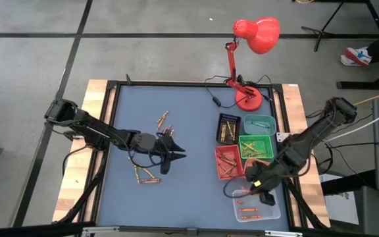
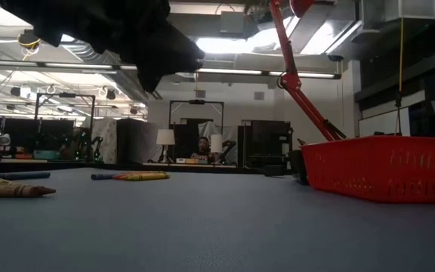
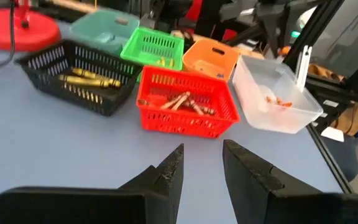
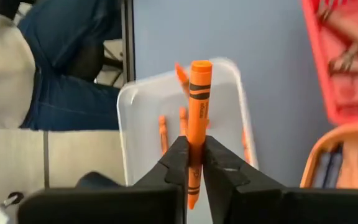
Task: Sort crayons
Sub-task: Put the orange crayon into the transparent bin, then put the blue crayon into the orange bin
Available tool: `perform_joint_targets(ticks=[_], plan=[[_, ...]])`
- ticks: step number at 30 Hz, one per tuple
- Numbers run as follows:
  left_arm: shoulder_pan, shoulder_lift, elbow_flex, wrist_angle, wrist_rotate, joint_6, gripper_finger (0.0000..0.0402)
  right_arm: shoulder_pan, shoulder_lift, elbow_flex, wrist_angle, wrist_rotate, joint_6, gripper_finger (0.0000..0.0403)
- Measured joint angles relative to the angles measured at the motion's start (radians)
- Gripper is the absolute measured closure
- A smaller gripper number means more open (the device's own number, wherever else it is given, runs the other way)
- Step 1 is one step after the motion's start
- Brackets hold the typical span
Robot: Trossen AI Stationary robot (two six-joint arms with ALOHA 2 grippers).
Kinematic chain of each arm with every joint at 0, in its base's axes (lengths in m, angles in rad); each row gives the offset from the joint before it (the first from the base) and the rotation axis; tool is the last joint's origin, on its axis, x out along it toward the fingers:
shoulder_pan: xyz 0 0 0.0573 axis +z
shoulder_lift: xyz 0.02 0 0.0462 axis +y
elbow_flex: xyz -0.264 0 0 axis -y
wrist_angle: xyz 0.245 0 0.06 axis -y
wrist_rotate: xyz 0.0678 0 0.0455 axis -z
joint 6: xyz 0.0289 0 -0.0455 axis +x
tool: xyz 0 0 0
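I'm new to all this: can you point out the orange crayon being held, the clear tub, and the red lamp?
orange crayon (image 4: pixel 200 93): right wrist view, on its paper wrapper.
clear tub (image 3: pixel 303 112): left wrist view, on its front rim.
red lamp (image 1: pixel 258 34): high view, on its shade.

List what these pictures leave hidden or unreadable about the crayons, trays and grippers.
- Orange tray: in the high view the right arm covers it; its contents are only partly visible in the right wrist view.
- Teal tray: contents too small in the high view, blurred in the left wrist view.
- Loose crayons on the mat: colours too small in the high view; in the low view cut off by the edge.
- Right gripper: fingers beside the orange crayon; grip or release unclear.
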Motion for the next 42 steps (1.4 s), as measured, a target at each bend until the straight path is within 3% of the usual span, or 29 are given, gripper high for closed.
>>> perform_joint_targets(ticks=[9, 22, 32, 36, 42], plan=[[0.002, -0.076, 0.001, -0.182, -0.024, -0.072, 0.0304, 0.093, 0.0, 0.0, -0.004, 0.012, 0.081, 0.0362], [0.035, -0.309, 0.016, -0.877, -0.034, -0.371, 0.0304, 0.102, 0.0, 0.0, -0.002, 0.041, 0.099, 0.0357], [0.05, -0.342, 0.016, -1.387, -0.034, -0.662, 0.0304, 0.102, 0.0, 0.0, -0.008, 0.044, 0.096, 0.0266], [0.05, -0.341, 0.016, -1.476, -0.034, -0.755, 0.0304, 0.102, 0.0, 0.0, -0.01, 0.044, 0.096, 0.0251], [0.05, -0.34, -0.015, -1.455, -0.034, -0.834, 0.0304, 0.102, 0.0, 0.0, -0.01, 0.045, 0.095, 0.0249]])
